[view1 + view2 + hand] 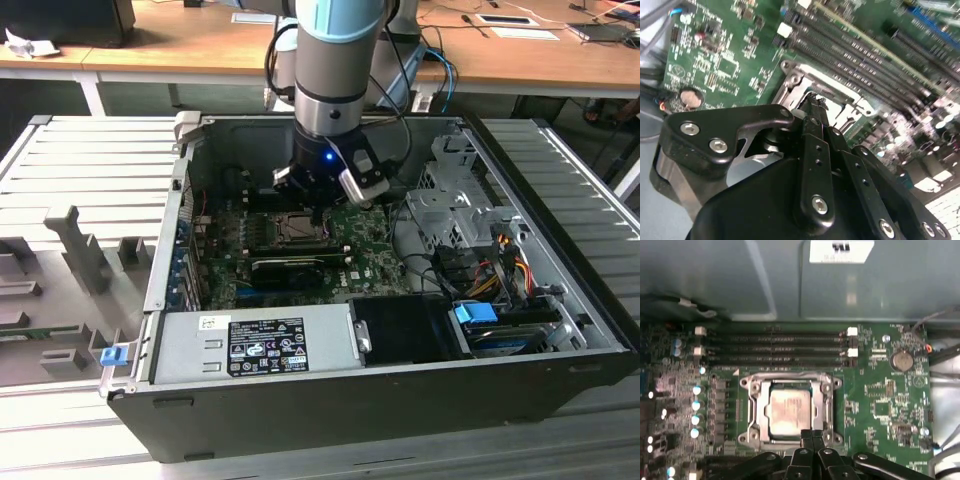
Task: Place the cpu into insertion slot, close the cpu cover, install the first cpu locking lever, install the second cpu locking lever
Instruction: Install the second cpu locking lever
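The cpu (789, 410), a dull silver square, lies flat in the insertion slot (297, 228) on the green motherboard. The silver cpu cover (756, 412) is folded down around it, framing the chip. My gripper (812, 434) is shut, its black fingers pressed together with nothing visible between them. Its tips hover at the edge of the socket frame, beside the chip. In the second wrist view the gripper (812, 100) points at the metal frame (805, 80) of the socket. In the exterior view the gripper (318, 212) reaches down into the open computer case just above the socket.
Several memory slots (775, 346) run beside the socket, and a coin battery (901, 360) sits further off. A long black card (290, 268), the power supply (255, 345), a drive cage (455, 205) and cables (500, 255) crowd the case.
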`<state>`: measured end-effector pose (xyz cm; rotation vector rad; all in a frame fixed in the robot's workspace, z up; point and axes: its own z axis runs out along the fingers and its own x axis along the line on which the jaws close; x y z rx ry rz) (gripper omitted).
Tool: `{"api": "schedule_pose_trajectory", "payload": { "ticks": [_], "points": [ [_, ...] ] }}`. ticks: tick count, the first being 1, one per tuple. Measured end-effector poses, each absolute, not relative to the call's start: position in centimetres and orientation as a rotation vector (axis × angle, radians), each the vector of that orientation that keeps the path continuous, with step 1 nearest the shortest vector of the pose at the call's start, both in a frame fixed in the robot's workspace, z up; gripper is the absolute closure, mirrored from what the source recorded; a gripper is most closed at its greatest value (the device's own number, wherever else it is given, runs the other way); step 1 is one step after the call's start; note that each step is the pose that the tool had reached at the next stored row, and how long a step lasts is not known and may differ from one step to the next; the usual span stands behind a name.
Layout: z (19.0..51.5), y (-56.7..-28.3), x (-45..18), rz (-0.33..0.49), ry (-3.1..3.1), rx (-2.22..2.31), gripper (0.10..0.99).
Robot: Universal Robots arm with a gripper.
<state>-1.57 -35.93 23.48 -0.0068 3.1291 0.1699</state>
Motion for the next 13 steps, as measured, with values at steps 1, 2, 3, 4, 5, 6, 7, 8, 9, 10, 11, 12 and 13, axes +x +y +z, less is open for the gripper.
{"api": "schedule_pose_trajectory", "payload": {
  "ticks": [1, 2, 3, 4, 5, 6, 7, 8, 9, 10, 11, 12, 13],
  "points": [
    [23.5, -36.3, -1.6, 0.17, 3.129, -0.007, 0.98],
    [23.5, -36.7, -1.6, 0.175, 3.129, -0.007, 0.98],
    [23.5, -36.8, -1.6, 0.182, 3.129, -0.008, 0.98],
    [23.5, -36.9, -1.6, 0.184, 3.13, -0.01, 0.98],
    [23.5, -37.1, -1.6, 0.185, 3.132, -0.012, 0.98],
    [23.4, -37.3, -1.6, 0.185, 3.133, -0.014, 0.98],
    [23.4, -37.4, -1.6, 0.185, 3.133, -0.015, 0.98],
    [23.4, -37.6, -1.6, 0.185, 3.133, -0.015, 0.98],
    [23.4, -37.6, -1.7, 0.185, 3.133, -0.016, 0.98],
    [23.4, -37.7, -1.8, 0.185, 3.133, -0.017, 0.98],
    [23.4, -37.7, -2.0, 0.185, 3.133, -0.017, 0.98],
    [23.4, -37.7, -2.2, 0.185, 3.133, -0.018, 0.98],
    [23.4, -37.8, -2.6, 0.185, 3.133, -0.018, 0.98]
  ]
}}
